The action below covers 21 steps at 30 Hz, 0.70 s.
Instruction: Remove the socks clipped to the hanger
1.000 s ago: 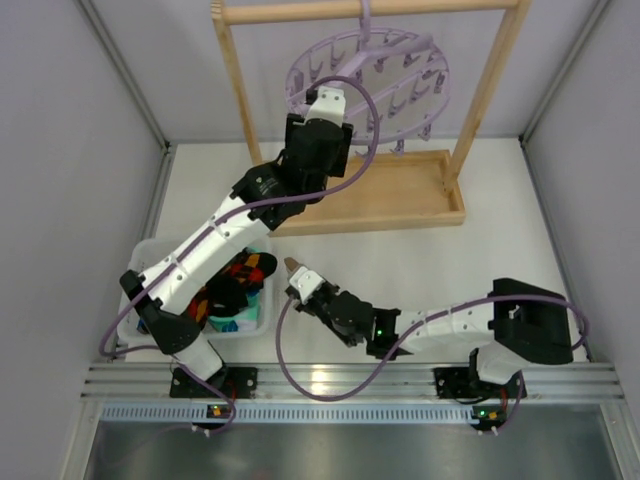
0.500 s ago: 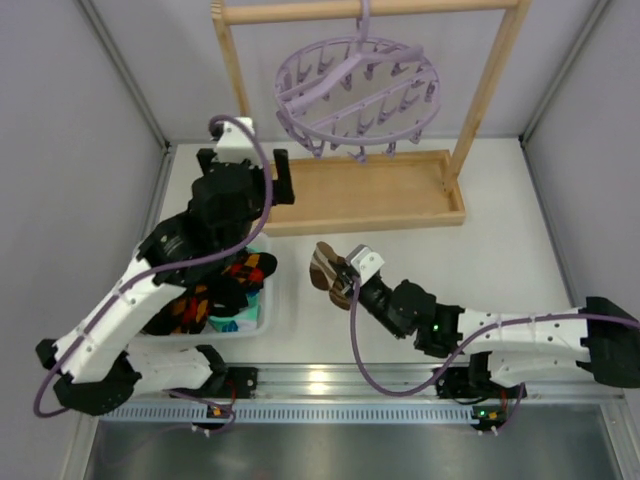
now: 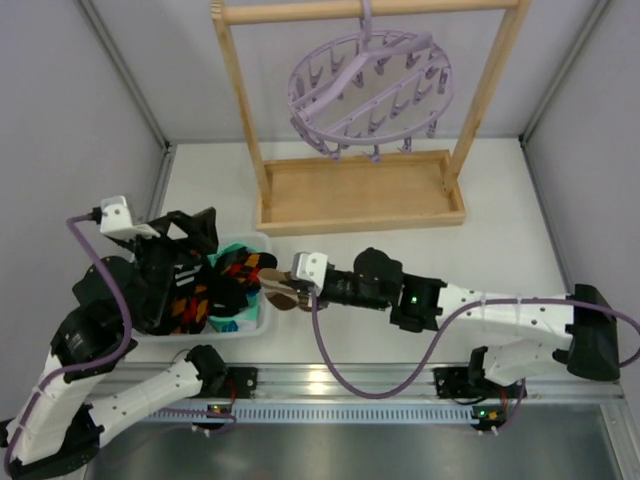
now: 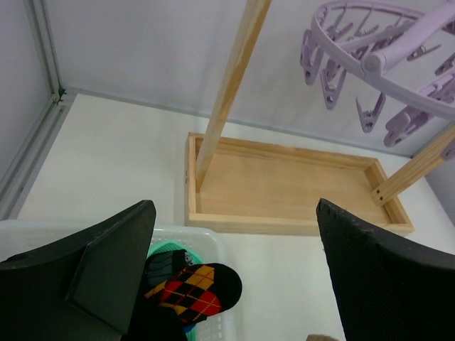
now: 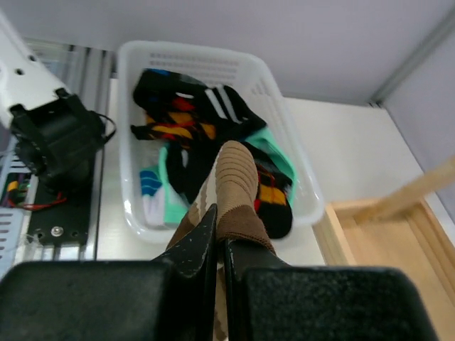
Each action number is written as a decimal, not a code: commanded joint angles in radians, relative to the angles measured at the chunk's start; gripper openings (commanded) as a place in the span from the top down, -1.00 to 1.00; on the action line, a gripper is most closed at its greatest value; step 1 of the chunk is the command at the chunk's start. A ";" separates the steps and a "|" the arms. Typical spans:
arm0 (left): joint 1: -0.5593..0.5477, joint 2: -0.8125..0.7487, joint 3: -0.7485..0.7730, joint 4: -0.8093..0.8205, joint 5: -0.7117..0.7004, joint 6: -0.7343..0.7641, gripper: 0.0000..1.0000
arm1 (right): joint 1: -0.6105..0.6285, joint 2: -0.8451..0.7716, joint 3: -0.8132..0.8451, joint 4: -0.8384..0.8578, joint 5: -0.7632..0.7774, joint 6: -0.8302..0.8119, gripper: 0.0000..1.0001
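1. Bright, even light comes from above. The white table (image 3: 500,230) carries only soft, pale shadows under the arms.
2. A small glare sits on the metal rail (image 3: 325,378) at the near edge.
3. The left gripper's fingers (image 4: 384,277) are close to the lens and a little soft. The far lilac hanger (image 4: 384,50) is clear.
4. The right gripper's fingers (image 5: 188,249) are clear. The brown-striped sock (image 5: 234,177) is sharp and the white basket (image 5: 206,57) is blurred.

A wooden rail frame (image 3: 360,195) stands at the back of a white table (image 3: 500,250), pale grey walls (image 3: 80,120) enclosing it
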 commanded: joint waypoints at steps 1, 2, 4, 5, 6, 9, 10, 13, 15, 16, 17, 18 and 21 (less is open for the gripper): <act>0.002 -0.018 -0.004 0.029 -0.078 -0.001 -0.97 | -0.020 0.119 0.185 -0.057 -0.329 -0.070 1.00; 0.002 -0.015 0.001 0.031 -0.106 0.000 -0.97 | -0.029 0.192 0.223 -0.058 -0.381 -0.067 1.00; 0.002 -0.012 0.030 0.031 -0.204 -0.015 -0.97 | -0.047 0.271 0.349 -0.060 -0.554 -0.032 1.00; 0.002 -0.001 0.041 0.031 -0.225 -0.014 -0.97 | -0.070 0.353 0.395 -0.060 -0.593 -0.015 1.00; 0.002 0.003 0.053 0.031 -0.247 -0.008 -0.97 | -0.077 0.394 0.443 -0.064 -0.622 -0.004 1.00; 0.002 0.014 0.084 0.031 -0.282 -0.008 -0.97 | -0.087 0.549 0.631 -0.117 -0.705 0.022 1.00; 0.002 0.011 0.087 0.031 -0.282 -0.009 -0.97 | -0.089 0.585 0.706 -0.115 -0.743 0.054 1.00; 0.002 -0.004 0.082 0.033 -0.298 -0.011 -0.97 | -0.115 0.754 0.821 -0.068 -0.756 0.178 1.00; 0.002 -0.015 0.079 0.033 -0.308 -0.003 -0.97 | -0.149 0.895 0.866 -0.028 -0.747 0.258 1.00; 0.002 -0.017 0.076 0.031 -0.310 0.002 -0.97 | -0.164 0.937 0.895 -0.008 -0.690 0.347 1.00; 0.002 -0.021 0.075 0.031 -0.315 0.003 -0.97 | -0.182 1.002 0.908 0.009 -0.655 0.364 1.00; 0.002 -0.024 0.073 0.031 -0.319 0.006 -0.97 | -0.189 1.027 0.915 0.017 -0.620 0.372 0.99; 0.002 -0.029 0.055 0.031 -0.328 0.008 -0.97 | -0.192 1.092 0.929 0.012 -0.459 0.363 0.95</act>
